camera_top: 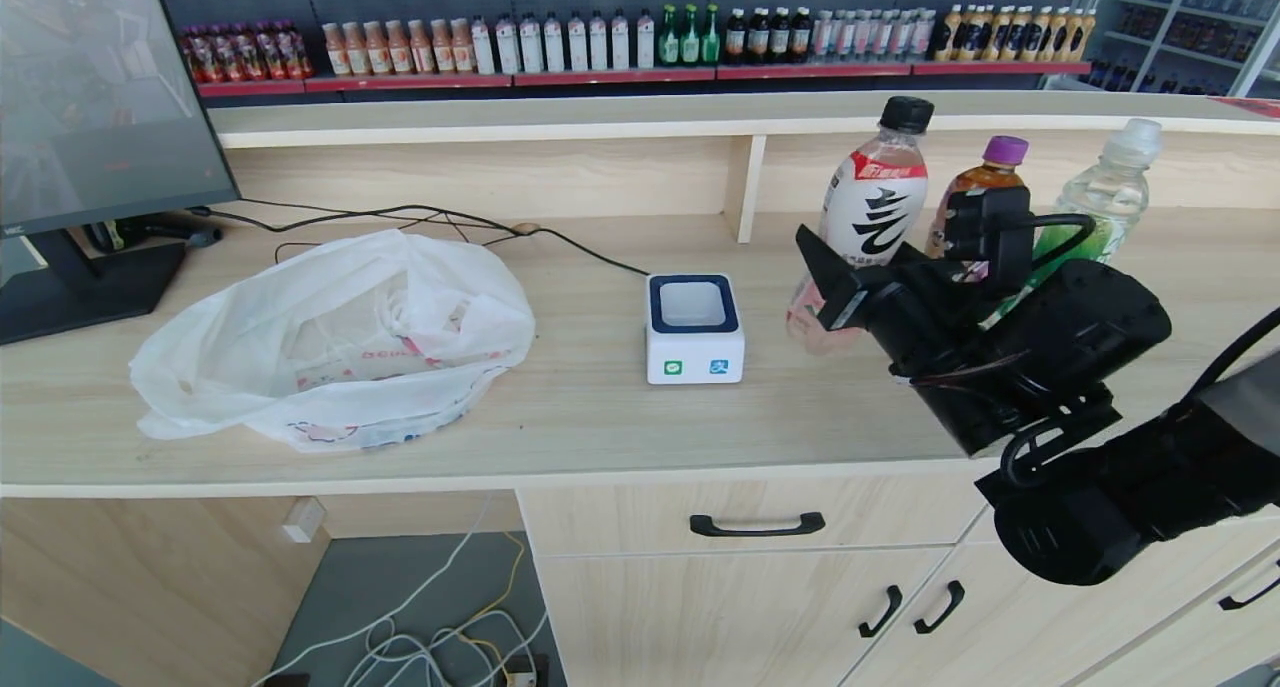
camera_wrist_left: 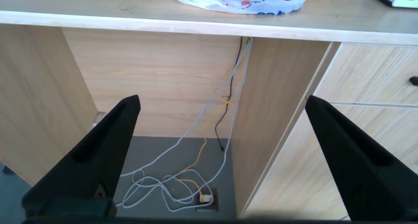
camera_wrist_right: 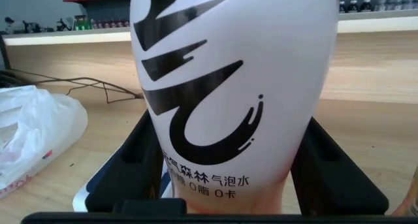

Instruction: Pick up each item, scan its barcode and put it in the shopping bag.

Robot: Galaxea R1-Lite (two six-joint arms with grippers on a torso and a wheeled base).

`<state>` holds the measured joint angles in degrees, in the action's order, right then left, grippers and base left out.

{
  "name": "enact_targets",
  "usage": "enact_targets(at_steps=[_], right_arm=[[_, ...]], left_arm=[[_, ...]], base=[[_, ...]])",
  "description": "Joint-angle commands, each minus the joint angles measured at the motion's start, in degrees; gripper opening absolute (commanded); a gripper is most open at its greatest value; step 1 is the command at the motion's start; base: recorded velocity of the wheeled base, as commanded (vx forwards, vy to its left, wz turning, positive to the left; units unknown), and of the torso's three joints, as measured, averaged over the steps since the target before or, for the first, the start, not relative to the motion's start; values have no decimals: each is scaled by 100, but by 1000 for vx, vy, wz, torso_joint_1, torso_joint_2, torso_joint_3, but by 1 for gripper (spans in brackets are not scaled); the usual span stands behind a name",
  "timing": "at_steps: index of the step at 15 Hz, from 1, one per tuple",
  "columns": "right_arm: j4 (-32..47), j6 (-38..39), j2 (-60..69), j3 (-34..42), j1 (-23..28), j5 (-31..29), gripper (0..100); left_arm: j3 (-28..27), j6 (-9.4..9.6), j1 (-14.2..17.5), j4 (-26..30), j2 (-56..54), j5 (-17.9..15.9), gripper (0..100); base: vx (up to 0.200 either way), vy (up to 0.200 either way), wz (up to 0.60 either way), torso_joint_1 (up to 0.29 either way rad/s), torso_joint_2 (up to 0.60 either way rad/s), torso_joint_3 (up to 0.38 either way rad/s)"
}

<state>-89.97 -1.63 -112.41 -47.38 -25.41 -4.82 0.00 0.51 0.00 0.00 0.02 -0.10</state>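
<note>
here right pincer [camera_top: 838, 289] pinches the bottle [camera_top: 875, 202], partly hiding it; left pincer [camera_wrist_left: 222, 110] spread.

You have a table [camera_top: 600, 407] of pale wood-grain laminate, smooth with a soft sheen. The drawer fronts [camera_top: 740, 607] below it share that finish and carry glossy black handles [camera_top: 757, 524]. The shopping bag [camera_top: 330, 337] is thin, crinkled white plastic film, half see-through. The scanner [camera_top: 694, 329] is a smooth white plastic box with a glossy window on top, framed in dark blue. The black-capped bottle [camera_top: 873, 202] is clear plastic under a slick printed sleeve. On the right gripper [camera_wrist_right: 228, 142] and the left gripper [camera_wrist_left: 222, 106] the jaws look like matt black plastic. The monitor [camera_top: 100, 87] screen reflects like glass.
</note>
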Motion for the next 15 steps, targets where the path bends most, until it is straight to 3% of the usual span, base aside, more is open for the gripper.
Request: enact_targets(at_steps=[1, 8, 15], right_arm=[[-3, 5, 650, 458, -26, -2, 0], [-3, -12, 1740, 1548, -237, -2, 0], [-3, -30, 2223, 2067, -711, -2, 0]], left_arm=[[0, 2, 0, 0, -2, 1, 100], [0, 2, 0, 0, -2, 1, 100], [0, 2, 0, 0, -2, 1, 100]], base=[[0, 0, 0, 0, 0, 0], [0, 0, 0, 0, 0, 0], [0, 0, 0, 0, 0, 0]])
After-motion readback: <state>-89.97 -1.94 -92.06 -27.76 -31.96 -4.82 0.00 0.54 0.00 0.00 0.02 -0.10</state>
